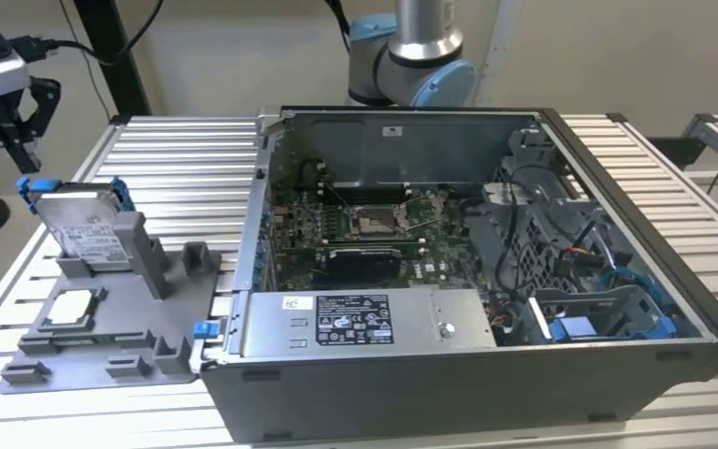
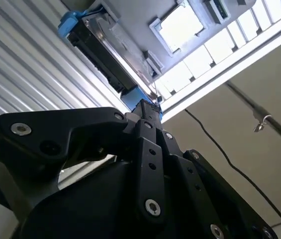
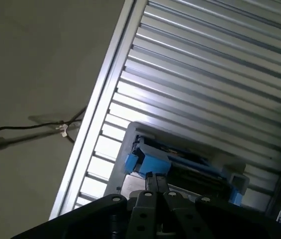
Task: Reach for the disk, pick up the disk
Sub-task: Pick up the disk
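The disk [image 1: 85, 227] stands upright on its edge in a slot of a grey holder [image 1: 109, 351] at the exterior view's left. It is silver-grey with a white label and blue plastic along its edges. My gripper [image 1: 19, 161] hangs just above the disk's blue upper corner, on the side toward the exterior view's left. Its black fingers are drawn together to a point. In both wrist views the fingertips [image 3: 154, 180] [image 2: 147, 107] sit right at the blue frame of the disk [image 3: 190, 167] [image 2: 105, 55], with nothing held between them.
A small square silver chip [image 1: 70, 307] lies on the same grey holder. An open computer case [image 1: 459, 262] takes up the middle and the exterior view's right of the slatted metal table [image 1: 172, 159]. The arm's base [image 1: 409, 56] stands behind the case.
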Action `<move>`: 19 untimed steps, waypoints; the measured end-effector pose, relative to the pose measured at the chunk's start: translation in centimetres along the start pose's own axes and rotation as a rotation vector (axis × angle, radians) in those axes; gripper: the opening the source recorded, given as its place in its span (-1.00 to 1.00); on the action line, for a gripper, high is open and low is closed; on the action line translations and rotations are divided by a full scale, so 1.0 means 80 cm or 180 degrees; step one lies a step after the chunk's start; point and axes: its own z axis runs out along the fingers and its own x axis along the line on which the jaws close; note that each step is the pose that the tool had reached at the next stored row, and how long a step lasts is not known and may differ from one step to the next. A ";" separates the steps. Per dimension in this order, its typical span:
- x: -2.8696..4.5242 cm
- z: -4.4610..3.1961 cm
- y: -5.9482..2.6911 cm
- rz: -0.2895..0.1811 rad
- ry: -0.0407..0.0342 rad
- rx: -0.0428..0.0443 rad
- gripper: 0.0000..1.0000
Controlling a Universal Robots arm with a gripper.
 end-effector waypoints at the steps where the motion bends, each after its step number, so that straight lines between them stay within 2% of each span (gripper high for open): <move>1: 0.0000 0.0000 0.000 -0.0057 0.0002 0.0001 -1.00; 19: 0.0004 -0.0001 0.000 -0.1092 0.0042 0.0018 -1.00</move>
